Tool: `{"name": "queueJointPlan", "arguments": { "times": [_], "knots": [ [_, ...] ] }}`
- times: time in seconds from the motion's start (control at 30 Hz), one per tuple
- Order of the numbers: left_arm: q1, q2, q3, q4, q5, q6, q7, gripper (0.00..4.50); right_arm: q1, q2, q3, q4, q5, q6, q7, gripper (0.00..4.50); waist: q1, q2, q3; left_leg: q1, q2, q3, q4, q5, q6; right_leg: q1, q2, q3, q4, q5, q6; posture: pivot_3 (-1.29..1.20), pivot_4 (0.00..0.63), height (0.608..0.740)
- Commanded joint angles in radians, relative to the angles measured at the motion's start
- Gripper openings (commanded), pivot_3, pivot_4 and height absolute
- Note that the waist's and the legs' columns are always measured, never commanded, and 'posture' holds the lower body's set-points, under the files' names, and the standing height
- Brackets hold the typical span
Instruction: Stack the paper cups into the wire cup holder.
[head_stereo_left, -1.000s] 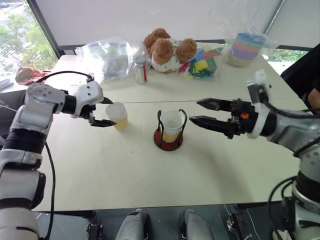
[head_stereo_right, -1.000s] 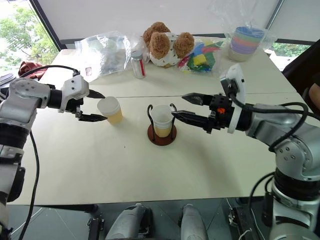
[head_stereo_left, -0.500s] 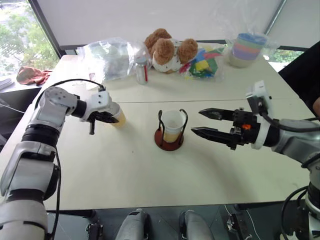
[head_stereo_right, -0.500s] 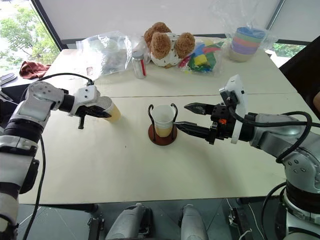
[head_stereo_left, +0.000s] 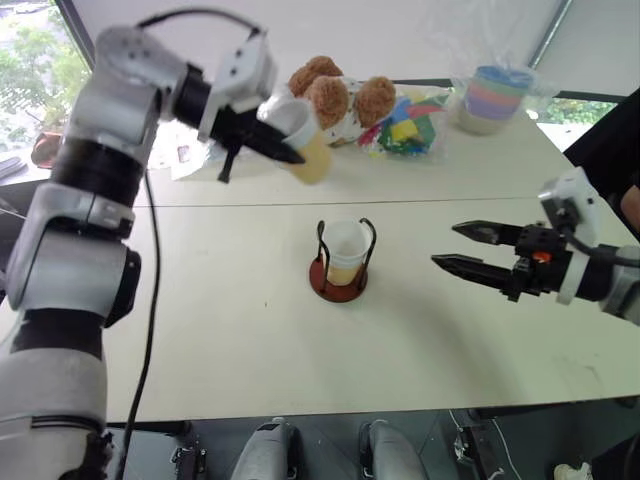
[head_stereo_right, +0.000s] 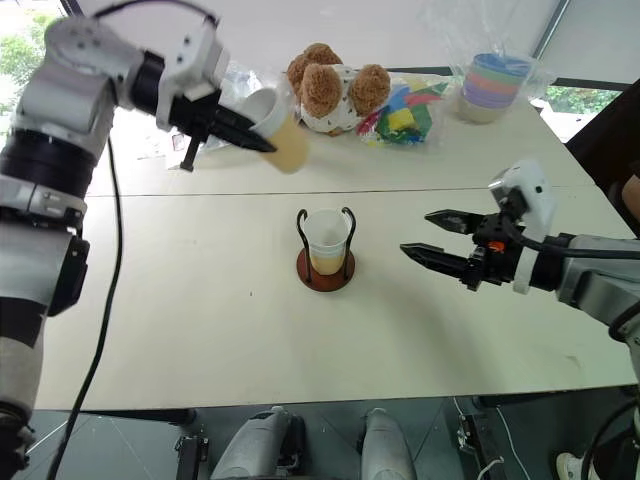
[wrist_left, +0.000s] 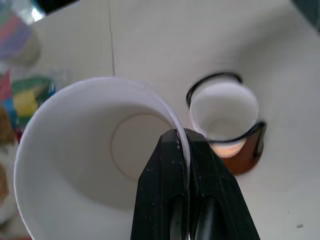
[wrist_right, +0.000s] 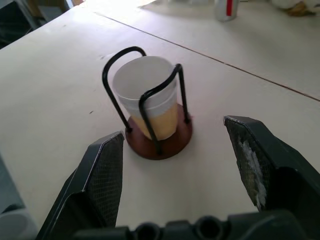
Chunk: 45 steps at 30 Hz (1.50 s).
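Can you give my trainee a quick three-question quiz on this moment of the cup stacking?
1. True or false: the left tool pinches the wall of a lifted paper cup.
2. The right tool is: A) shut on a cup, B) open beside the wire cup holder, C) resting on the teddy bear.
3. What already sits inside the holder?

Key:
1. True; one finger is inside the rim, one outside, and the cup is tilted above the table.
2. B.
3. A seated cup, upright between the wire loops.
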<state>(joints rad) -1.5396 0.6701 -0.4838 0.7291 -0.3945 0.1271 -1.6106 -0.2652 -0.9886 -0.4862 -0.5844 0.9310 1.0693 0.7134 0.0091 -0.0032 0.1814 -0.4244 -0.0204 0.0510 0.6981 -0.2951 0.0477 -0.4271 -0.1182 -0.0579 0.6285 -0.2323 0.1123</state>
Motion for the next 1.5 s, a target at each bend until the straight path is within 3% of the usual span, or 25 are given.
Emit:
{"name": "queueJointPlan", "arguments": {
  "times": [0.03,0.33,0.8,0.9,0.93,1.03,1.17,1.37,1.5],
  "knots": [
    [-0.026,0.022,-0.122,-0.037,-0.166,0.022,-0.004,0.04,0.012,-0.014,-0.06,-0.032,0.023,-0.019,-0.011,3.46,-0.003,0.0,0.0,0.001,0.0,0.0,0.0,0.0,0.0,0.0,0.0,0.0,0.0,0.0,0.0,0.0,0.15,0.74],
    [-0.026,0.034,-0.417,-0.042,-0.227,-0.19,-0.004,0.04,0.078,0.015,-0.112,-0.123,0.113,-0.009,-0.116,3.46,0.006,0.0,0.0,0.001,0.0,0.0,0.001,0.001,-0.001,-0.001,0.0,0.001,0.0,0.0,0.0,0.0,0.15,0.74],
    [-0.073,-0.085,-0.506,0.125,-0.194,-0.336,-0.004,0.04,0.187,0.033,-0.136,-0.192,0.239,-0.047,-0.253,3.46,0.005,0.0,0.001,0.0,0.0,0.0,0.001,0.001,-0.001,-0.001,0.0,0.001,-0.001,0.0,0.0,0.0,0.15,0.74],
    [-0.089,-0.101,-0.51,0.149,-0.192,-0.348,-0.004,0.83,0.207,0.034,-0.132,-0.198,0.245,-0.061,-0.267,3.46,0.006,0.0,0.001,0.0,0.0,0.0,0.001,0.001,-0.001,-0.001,0.0,0.001,-0.001,0.0,0.0,0.0,0.15,0.74],
    [-0.092,-0.106,-0.503,0.158,-0.19,-0.353,-0.004,1.35,0.211,0.033,-0.129,-0.199,0.247,-0.067,-0.272,3.46,0.006,-0.001,0.001,0.0,0.0,-0.001,0.001,0.0,-0.001,-0.001,0.0,0.001,-0.001,0.0,0.0,0.0,0.15,0.74],
    [-0.104,-0.11,-0.465,0.188,-0.192,-0.346,-0.004,2.81,0.22,0.032,-0.111,-0.204,0.245,-0.083,-0.285,3.46,0.006,-0.001,0.001,-0.001,0.0,0.0,0.001,0.0,-0.001,-0.001,0.0,0.001,-0.001,0.0,0.0,0.0,0.15,0.74],
    [-0.105,-0.092,-0.355,0.176,-0.273,-0.216,-0.004,2.81,0.225,0.026,-0.103,-0.194,0.241,-0.101,-0.285,3.46,0.004,-0.001,0.001,-0.001,0.0,-0.001,0.001,0.0,-0.001,-0.001,0.0,0.001,-0.001,0.0,0.0,0.0,0.15,0.74],
    [-0.051,-0.074,-0.052,0.27,-0.198,-0.06,0.022,2.81,0.246,0.053,-0.041,-0.136,0.122,-0.153,-0.292,3.46,0.003,-0.001,0.001,0.0,0.0,0.0,0.001,0.0,-0.001,-0.001,0.001,0.0,-0.001,0.0,0.0,0.0,0.15,0.74],
    [0.213,-0.005,0.18,0.068,-0.215,0.071,0.341,2.81,0.233,0.17,0.088,-0.02,-0.056,-0.279,-0.324,3.46,-0.002,0.001,-0.001,0.002,0.0,0.0,0.001,0.0,0.0,0.001,0.0,0.001,0.0,0.0,0.0,0.0,0.15,0.74]
  ]
}}
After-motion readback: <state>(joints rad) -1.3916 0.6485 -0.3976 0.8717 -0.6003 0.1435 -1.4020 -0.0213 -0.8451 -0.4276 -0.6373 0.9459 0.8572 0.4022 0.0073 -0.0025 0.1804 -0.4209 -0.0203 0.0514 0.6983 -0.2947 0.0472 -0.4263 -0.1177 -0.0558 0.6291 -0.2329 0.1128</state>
